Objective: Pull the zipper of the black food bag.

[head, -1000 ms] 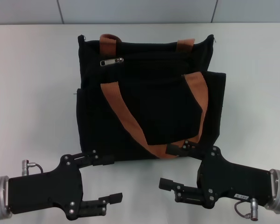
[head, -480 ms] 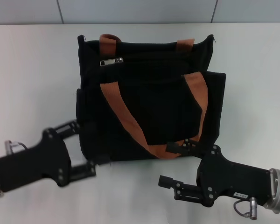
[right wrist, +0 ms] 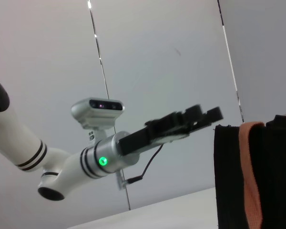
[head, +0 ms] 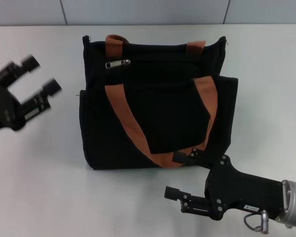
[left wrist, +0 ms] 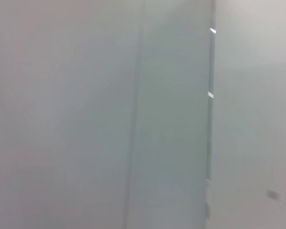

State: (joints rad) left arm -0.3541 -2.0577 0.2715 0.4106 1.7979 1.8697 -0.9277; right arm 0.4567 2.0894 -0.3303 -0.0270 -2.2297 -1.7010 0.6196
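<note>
The black food bag (head: 158, 98) stands upright on the white table, an orange-brown strap hanging down its front. The zipper (head: 118, 63), a small silver pull tab, sits near the left end of the bag's top edge. My left gripper (head: 41, 74) is raised to the left of the bag, open and holding nothing, its fingers pointing toward the zipper end. The right wrist view shows that same left gripper (right wrist: 205, 116) in the air beside the bag (right wrist: 271, 176). My right gripper (head: 177, 175) is open and empty at the bag's near edge.
The white table (head: 266, 74) spreads on both sides of the bag. A grey panelled wall (head: 148, 11) stands behind it. The left wrist view shows only a plain grey wall (left wrist: 133, 114).
My left arm has risen from the bag's near left corner and swung up and left, now level with the bag's top. The right arm has barely shifted.
</note>
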